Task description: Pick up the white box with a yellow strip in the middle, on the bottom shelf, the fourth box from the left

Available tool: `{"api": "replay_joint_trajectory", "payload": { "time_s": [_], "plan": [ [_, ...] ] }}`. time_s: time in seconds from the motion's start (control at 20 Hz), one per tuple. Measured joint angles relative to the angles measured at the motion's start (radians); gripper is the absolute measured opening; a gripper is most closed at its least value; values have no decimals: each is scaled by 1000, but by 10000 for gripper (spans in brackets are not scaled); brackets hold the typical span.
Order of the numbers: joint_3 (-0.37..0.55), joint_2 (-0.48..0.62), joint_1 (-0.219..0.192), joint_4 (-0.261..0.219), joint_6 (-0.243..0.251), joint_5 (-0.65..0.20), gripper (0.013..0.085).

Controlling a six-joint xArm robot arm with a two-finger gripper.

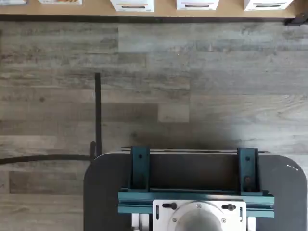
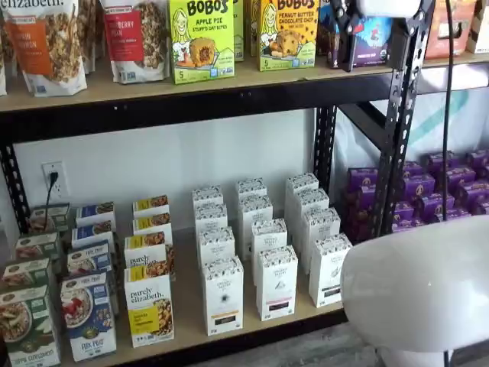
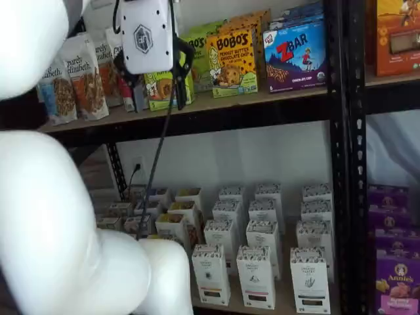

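Observation:
The white box (image 2: 223,294) with its thin yellow strip stands at the front of a row of like cartons on the bottom shelf (image 2: 252,340), just right of the purely elizabeth boxes (image 2: 150,313). In a shelf view it is the front-left white carton (image 3: 210,272). My gripper (image 3: 154,88) hangs high up at the level of the upper shelf, far above the box, its two black fingers apart with nothing between them. In a shelf view the gripper (image 2: 382,30) shows at the top edge. The wrist view shows the floor, the dark mount and white box tops (image 1: 132,5).
The upper shelf (image 2: 229,88) carries Bobo's boxes (image 2: 200,38), granola bags and Z Bar boxes (image 3: 295,56). Purple boxes (image 2: 428,191) fill the bay to the right behind a black upright (image 2: 393,130). White arm links (image 3: 52,223) cover the lower left of a shelf view.

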Motion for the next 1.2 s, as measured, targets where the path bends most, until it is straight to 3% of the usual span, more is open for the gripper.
{"api": "replay_joint_trajectory", "payload": {
  "time_s": [0.4,0.75,1.05,1.2],
  "plan": [
    [68,-5,58,-27,44,-65,850],
    [171,-21,143,-64,113,-157,850],
    [264,-48,171,-25,149,-250,850],
    [309,-61,201,-30,175,-304,850]
  ]
}}
